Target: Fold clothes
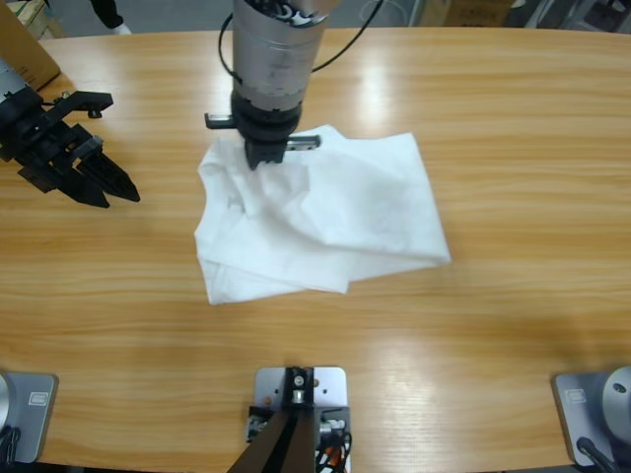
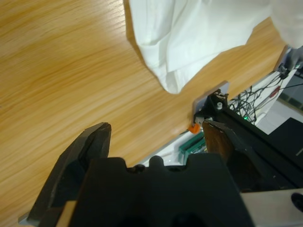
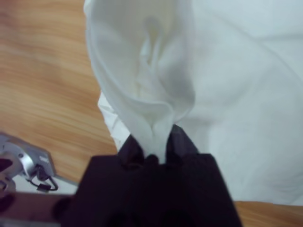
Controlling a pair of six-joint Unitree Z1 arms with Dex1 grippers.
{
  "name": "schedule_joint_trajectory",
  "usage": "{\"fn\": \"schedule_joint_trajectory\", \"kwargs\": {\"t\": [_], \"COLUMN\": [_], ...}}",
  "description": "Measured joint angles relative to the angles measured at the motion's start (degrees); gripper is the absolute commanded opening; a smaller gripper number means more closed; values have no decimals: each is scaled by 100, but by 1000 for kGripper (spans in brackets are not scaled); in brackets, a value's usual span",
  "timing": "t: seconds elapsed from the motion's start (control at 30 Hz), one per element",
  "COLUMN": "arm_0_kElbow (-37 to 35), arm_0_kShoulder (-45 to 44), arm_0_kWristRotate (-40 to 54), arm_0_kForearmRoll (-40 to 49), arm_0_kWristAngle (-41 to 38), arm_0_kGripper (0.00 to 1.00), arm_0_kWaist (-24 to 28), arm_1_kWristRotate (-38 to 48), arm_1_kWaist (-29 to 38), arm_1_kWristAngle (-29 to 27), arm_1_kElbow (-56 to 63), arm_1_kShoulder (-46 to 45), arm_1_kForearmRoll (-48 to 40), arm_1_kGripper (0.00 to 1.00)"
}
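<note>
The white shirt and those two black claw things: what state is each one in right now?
T-shirt: partly folded and rumpled on the table, one fold pinched up.
Right gripper: shut on a fold of the T-shirt, at its upper left part in the high view.
Left gripper: open, holding nothing, over bare wood left of the T-shirt.

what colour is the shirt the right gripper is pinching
Plain white, no pattern visible. The T-shirt shows best in the high view, with a fold of it caught in the right gripper.

The plain white cotton T-shirt (image 1: 335, 212) lies on the streaky honey-brown wooden table (image 1: 513, 118), beside black-jawed silver-grey arms.
</note>
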Motion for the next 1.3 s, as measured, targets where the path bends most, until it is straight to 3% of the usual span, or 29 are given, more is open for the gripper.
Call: {"fn": "schedule_joint_trajectory", "kwargs": {"t": [0.27, 0.43, 0.6, 0.67, 0.77, 0.93, 1.3], "arm_0_kElbow": [0, 27, 169, 191, 209, 209, 208], "arm_0_kShoulder": [0, -350, -1034, -1182, -1270, -1285, -1327], "arm_0_kWristRotate": [0, -7, -63, -190, -307, -463, -674], "arm_0_kForearmRoll": [0, 0, 2, 3, 5, 6, 6], "arm_0_kWristAngle": [0, 2, 14, 20, 30, 86, 253], "arm_0_kGripper": [757, 757, 757, 757, 757, 757, 757], "arm_0_kWaist": [-9, -113, -290, -411, -538, -703, -790], "arm_1_kWristRotate": [-163, -356, -546, -581, -581, -624, -1564], "arm_1_kWaist": [128, 138, 118, 112, 49, -537, -988], "arm_1_kWristAngle": [378, -526, -833, -800, -434, -87, -179], "arm_1_kElbow": [-1326, -1330, -1106, -402, 1704, 4201, 5154], "arm_1_kShoulder": [623, 302, -571, -1073, -2047, -3361, -4627], "arm_1_kForearmRoll": [890, 1042, 1054, 804, -532, -1875, -2822], "arm_1_kGripper": [1000, 1000, 1000, 1000, 1000, 989, 982]}}
